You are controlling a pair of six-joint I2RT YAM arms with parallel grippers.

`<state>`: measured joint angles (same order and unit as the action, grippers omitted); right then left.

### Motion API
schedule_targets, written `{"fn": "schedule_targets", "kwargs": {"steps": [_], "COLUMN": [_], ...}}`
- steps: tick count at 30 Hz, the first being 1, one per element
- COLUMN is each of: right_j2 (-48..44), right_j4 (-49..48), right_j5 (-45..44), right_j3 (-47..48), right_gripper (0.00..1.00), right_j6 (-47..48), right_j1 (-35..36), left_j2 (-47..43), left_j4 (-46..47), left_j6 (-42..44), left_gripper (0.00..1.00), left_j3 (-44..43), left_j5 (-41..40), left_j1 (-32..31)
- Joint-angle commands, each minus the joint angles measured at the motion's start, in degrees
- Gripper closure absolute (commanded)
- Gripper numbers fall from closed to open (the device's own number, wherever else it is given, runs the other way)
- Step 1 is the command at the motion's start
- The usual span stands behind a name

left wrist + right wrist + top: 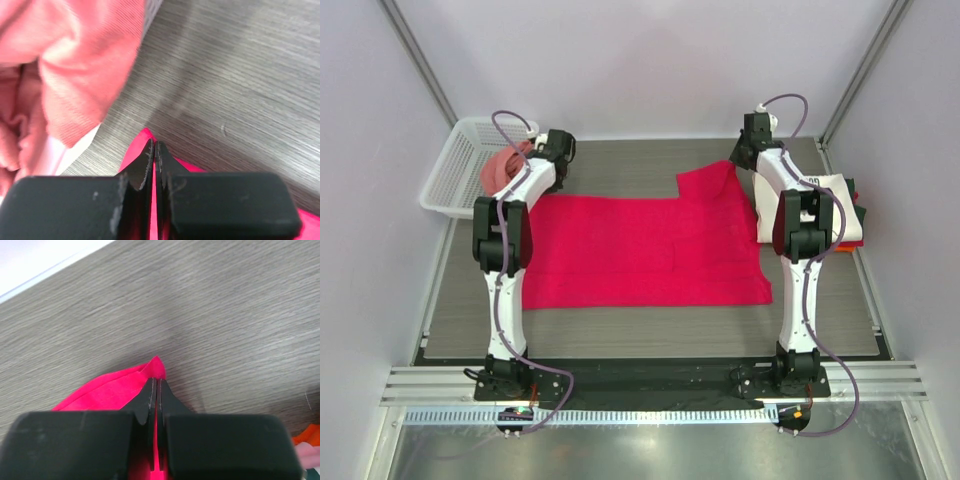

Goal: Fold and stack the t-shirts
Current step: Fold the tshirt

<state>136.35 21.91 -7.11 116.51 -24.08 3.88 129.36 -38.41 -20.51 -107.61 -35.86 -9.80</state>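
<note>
The grey tabletop (650,335) carries the crimson t-shirt (640,250), spread flat across its middle. The left forearm points toward 1 o'clock and the right forearm (800,225) toward 11 o'clock. Each is bent at the elbow, with the wrist dipped to the cloth's far edge. The left jaws are pressed together on the shirt's far left corner. The right jaws likewise pinch the far right corner, which rises in a small peak. A white basket (445,175) sits at the tabletop's 10 o'clock corner, holding a bunched pink-red shirt (85,60) just beside the left wrist. At 3 o'clock lies a stack of shirts (835,190), white on top with orange and dark edges showing, partly hidden behind the right arm. The marking on the white one is too small to read.
</note>
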Motion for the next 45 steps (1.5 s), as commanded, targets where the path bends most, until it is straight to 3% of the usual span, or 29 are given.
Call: {"fn": "schedule_targets", "kwargs": {"steps": [1, 12, 25, 45], "right_j2": [-6.0, -15.4, -33.3, -53.8], "right_j4": [-2.7, -5.7, -8.6, -7.0], "right_j5": [1.0, 3.2, 4.4, 6.2], "right_j3": [-1.1, -13.4, -32.5, -47.2], "right_gripper": [0.99, 0.99, 0.99, 0.99], "right_j6": [0.5, 0.4, 0.8, 2.1], "right_j1": [-0.2, 0.1, 1.4, 1.3], "left_j2": [-4.0, -7.4, -13.2, -24.0], "left_j4": [3.1, 5.4, 10.7, 13.5], "left_j6": [-0.1, -1.0, -2.4, -5.3], "left_gripper": [1.0, 1.0, 1.0, 1.0], "left_j3": [1.1, 6.9, 15.4, 28.0], "left_j5": [-2.6, -4.0, -3.6, -5.9], "left_j1": [0.0, 0.0, 0.0, -1.2]}}
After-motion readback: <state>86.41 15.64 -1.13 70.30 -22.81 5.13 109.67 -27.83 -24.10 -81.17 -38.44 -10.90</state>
